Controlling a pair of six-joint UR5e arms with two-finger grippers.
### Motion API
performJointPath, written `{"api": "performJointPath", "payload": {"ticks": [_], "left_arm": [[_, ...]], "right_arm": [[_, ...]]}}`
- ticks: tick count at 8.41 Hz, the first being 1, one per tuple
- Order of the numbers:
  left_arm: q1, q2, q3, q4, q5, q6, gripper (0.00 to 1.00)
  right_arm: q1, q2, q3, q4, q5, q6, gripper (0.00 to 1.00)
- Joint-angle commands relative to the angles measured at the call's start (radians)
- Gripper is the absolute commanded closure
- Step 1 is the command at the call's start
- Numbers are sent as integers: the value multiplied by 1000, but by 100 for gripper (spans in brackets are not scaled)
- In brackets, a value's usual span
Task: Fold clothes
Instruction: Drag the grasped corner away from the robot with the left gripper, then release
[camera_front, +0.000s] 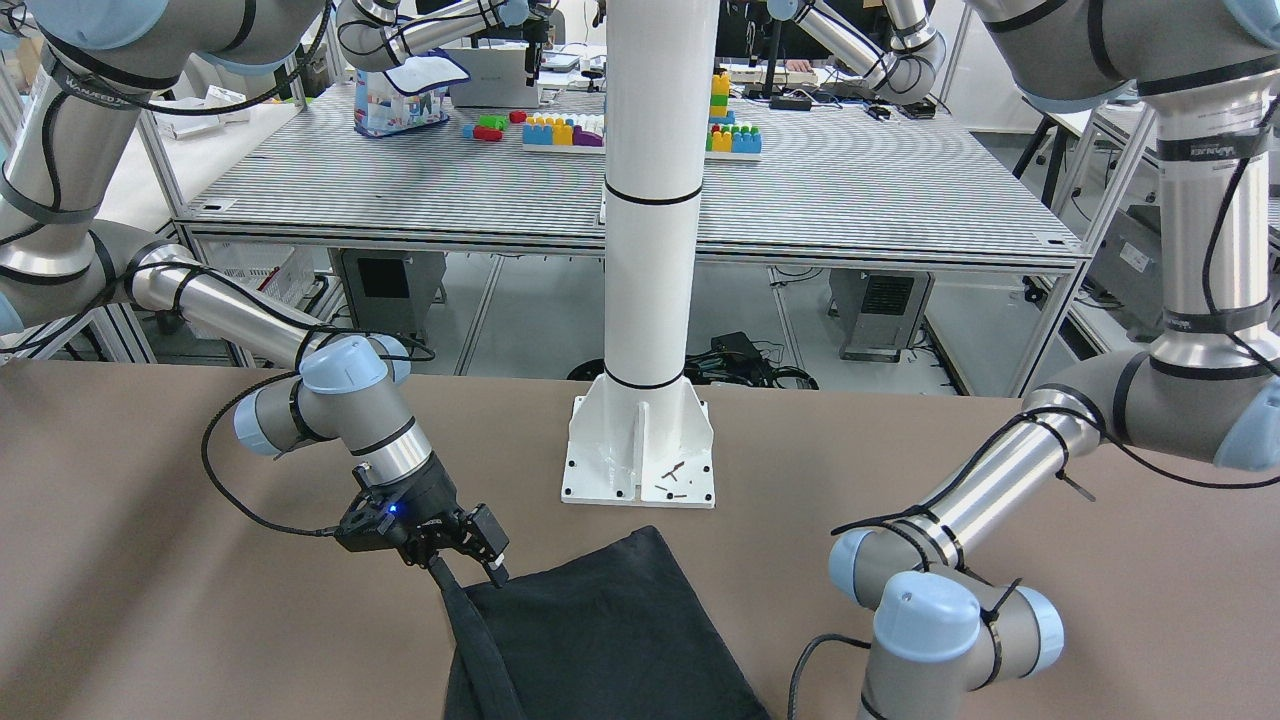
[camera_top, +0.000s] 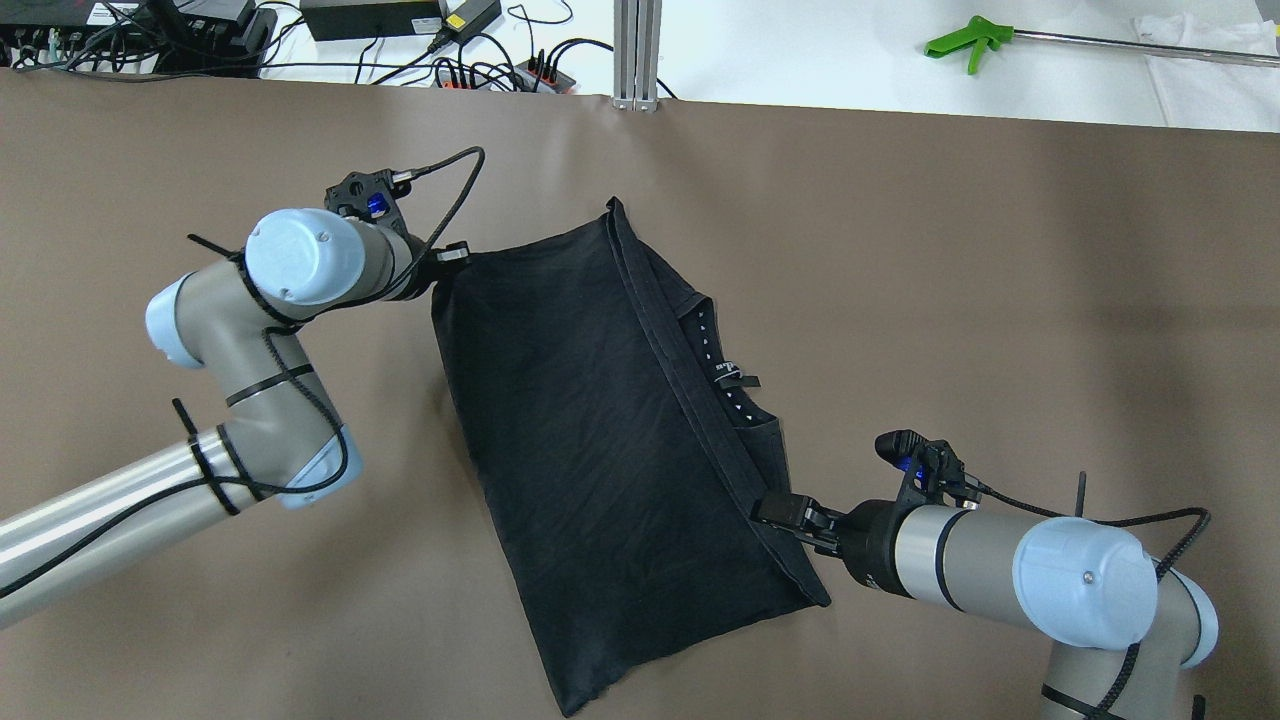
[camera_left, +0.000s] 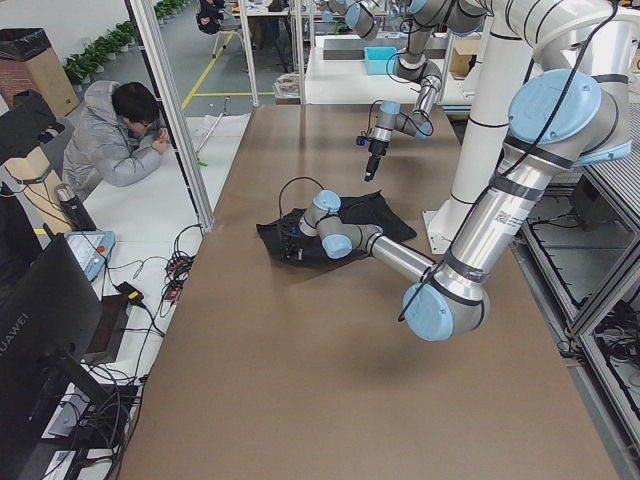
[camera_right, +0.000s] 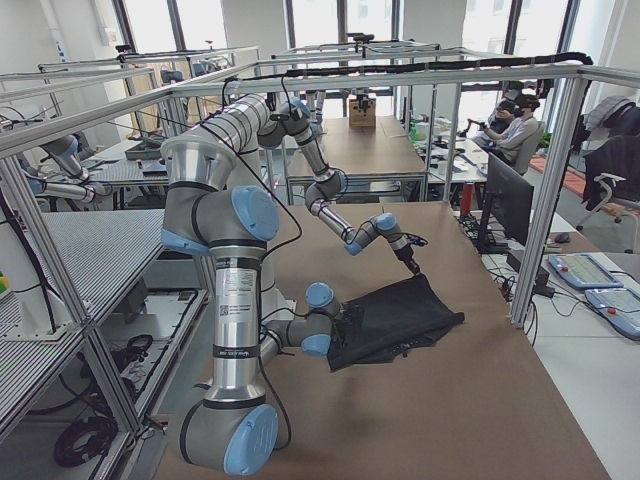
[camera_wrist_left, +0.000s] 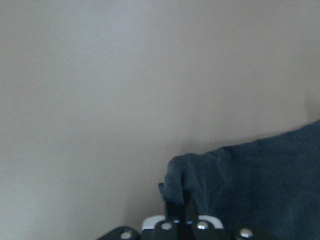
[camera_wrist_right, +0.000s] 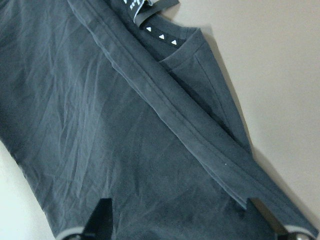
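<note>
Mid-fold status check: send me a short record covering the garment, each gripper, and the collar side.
garment: black garment spread on the brown table, one layer folded over, lying askew to the table edges
collar: collar tape with white marks, exposed beside the folded hem band
left arm: left gripper, fingers shut on a bunched corner on the garment's far side
right arm: right gripper, fingers spread wide at the hem corner nearer the robot, no pinch visible
</note>
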Motion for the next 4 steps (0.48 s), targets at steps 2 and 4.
{"api": "performJointPath", "payload": {"ticks": [2,4], "left_arm": [[-19,-280,280,-3,4,0,100],[-12,-364,359,-5,5,0,100]], "right_arm": [[1,0,1,0,-1,-5,6],[1,0,1,0,-6,-3,6]]}}
